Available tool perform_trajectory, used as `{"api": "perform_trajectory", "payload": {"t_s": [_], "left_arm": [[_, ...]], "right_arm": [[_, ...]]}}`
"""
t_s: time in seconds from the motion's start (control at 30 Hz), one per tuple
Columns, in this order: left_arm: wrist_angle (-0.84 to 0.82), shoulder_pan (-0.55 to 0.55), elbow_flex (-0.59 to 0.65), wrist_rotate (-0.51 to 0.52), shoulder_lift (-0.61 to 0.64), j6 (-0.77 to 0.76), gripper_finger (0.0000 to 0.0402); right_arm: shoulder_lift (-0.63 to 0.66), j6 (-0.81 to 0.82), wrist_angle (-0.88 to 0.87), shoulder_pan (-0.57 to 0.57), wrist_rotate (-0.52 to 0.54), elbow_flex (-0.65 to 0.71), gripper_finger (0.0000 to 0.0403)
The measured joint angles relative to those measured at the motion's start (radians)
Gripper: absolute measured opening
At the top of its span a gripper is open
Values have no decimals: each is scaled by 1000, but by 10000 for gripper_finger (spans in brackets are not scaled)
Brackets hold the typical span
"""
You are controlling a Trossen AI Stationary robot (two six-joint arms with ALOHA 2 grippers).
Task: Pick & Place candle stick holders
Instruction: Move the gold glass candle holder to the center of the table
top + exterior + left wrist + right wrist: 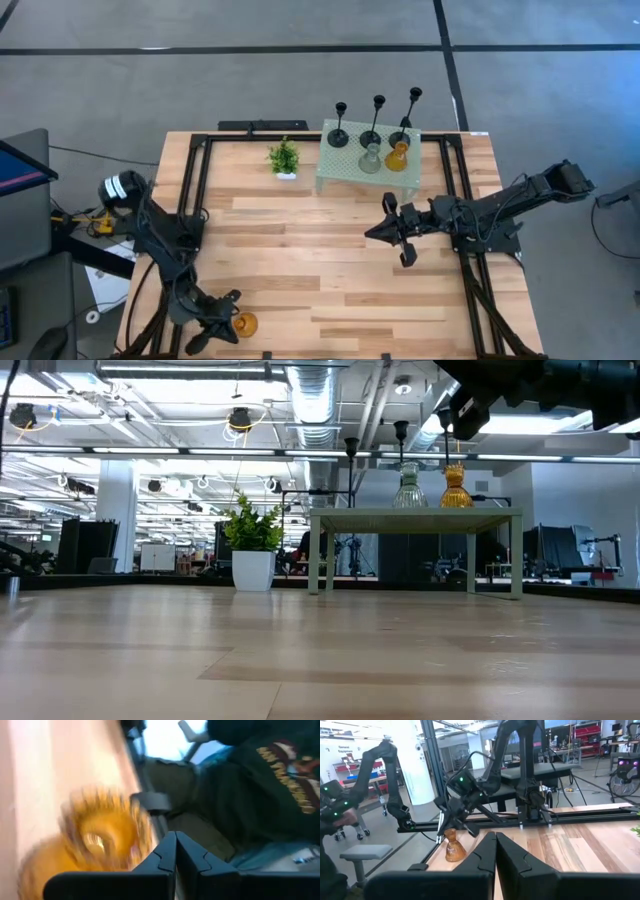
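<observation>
1. Left gripper [215,328]: fingers shut tight w/ nothing between them, low at the table's near-left corner.
2. Amber holder [245,324] sits just beside its tips, on the side toward table centre; not gripped. Touching or not: can't tell.
3. Holder upright on its base in right wrist view [454,846], long axis vertical, narrow neck up.
4. Right gripper [397,232]: also shut, empty, held above mid-table; amber holder well off from it, so left arm is far nearer.
5. Farther out from the right claw: mesh stand [345,170] at far edge carries three black stemmed holders [372,132], a clear one [370,159], another amber one [396,157], all upright.
</observation>
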State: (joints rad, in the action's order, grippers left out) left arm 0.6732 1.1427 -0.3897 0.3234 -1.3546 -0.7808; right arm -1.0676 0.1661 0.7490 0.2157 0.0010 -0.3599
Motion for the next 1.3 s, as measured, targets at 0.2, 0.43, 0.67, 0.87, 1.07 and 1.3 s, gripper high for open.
{"api": "perform_trajectory", "payload": {"t_s": [0.2,0.43,0.67,0.87,1.07,1.3], "left_arm": [[16,0,0,157,-108,-61,4],[31,-11,1,361,-147,-11,4],[39,-95,1,420,-147,-9,4],[42,-202,1,430,-147,6,4],[43,-290,1,524,-147,65,4],[43,-408,1,546,-147,115,4]], "right_arm": [[0,0,0,-1,0,0,0],[0,0,18,-1,0,0,0],[0,-10,18,-1,0,0,0],[0,-15,18,-2,0,0,0],[0,-15,18,-2,0,0,0],[0,-16,18,-2,0,0,0]]}}
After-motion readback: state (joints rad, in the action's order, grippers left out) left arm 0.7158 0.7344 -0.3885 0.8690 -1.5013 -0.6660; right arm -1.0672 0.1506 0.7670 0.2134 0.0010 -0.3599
